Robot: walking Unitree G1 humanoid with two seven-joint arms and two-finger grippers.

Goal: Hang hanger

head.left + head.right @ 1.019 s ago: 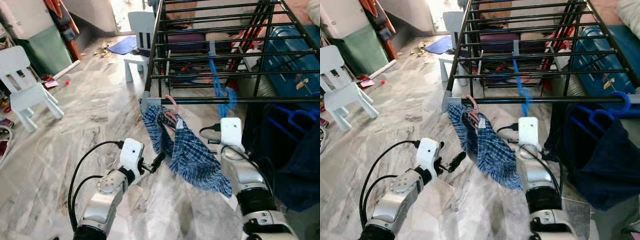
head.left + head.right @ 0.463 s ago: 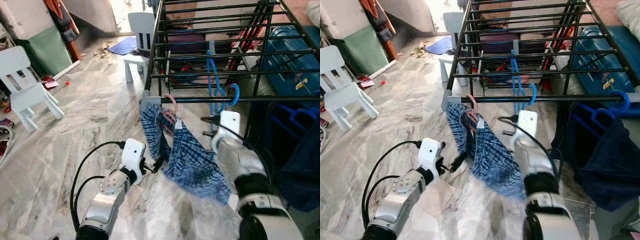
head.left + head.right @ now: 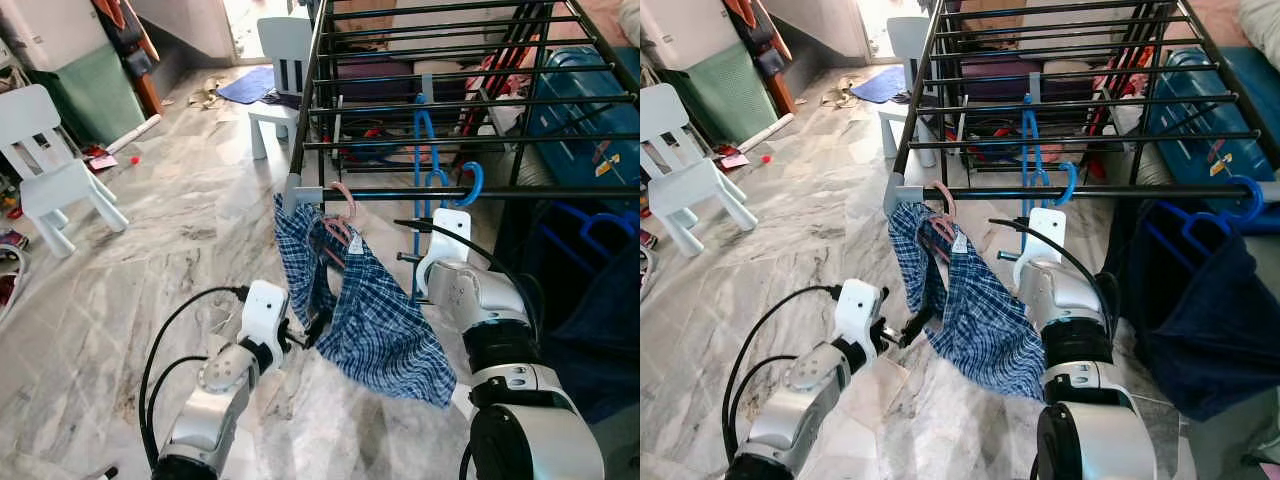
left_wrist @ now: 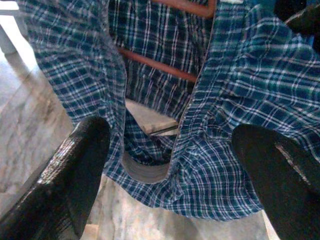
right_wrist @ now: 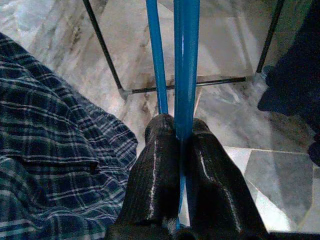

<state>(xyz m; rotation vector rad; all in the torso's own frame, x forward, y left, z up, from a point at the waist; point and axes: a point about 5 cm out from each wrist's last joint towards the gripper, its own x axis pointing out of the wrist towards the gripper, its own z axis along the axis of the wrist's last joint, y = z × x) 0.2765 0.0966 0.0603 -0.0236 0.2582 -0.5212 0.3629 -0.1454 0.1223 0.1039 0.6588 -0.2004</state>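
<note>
A blue plastic hanger (image 3: 431, 180) stands upright at the front rail (image 3: 560, 190) of the black drying rack, its hook curling at the rail; I cannot tell if it rests on it. My right gripper (image 5: 182, 125) is shut on the hanger's lower bars, just below the rail. To its left a blue plaid shirt (image 3: 380, 330) hangs from the same rail on a pinkish hanger (image 3: 345, 200). My left gripper (image 3: 318, 325) is low at the shirt's left hem and open, with the plaid cloth (image 4: 165, 75) right in front of its fingers (image 4: 85, 150).
A dark navy garment (image 3: 1200, 320) on another blue hanger (image 3: 1240, 195) hangs at the rail's right end. Blue cases (image 3: 590, 110) and clutter lie under the rack. Small white chairs (image 3: 50, 165) (image 3: 280, 60) and a green bin (image 3: 95, 95) stand on the marble floor to the left.
My right arm has shifted a little and turned, keeping the blue hanger's hook near the front rail. The left gripper has stayed beside the shirt's hem.
</note>
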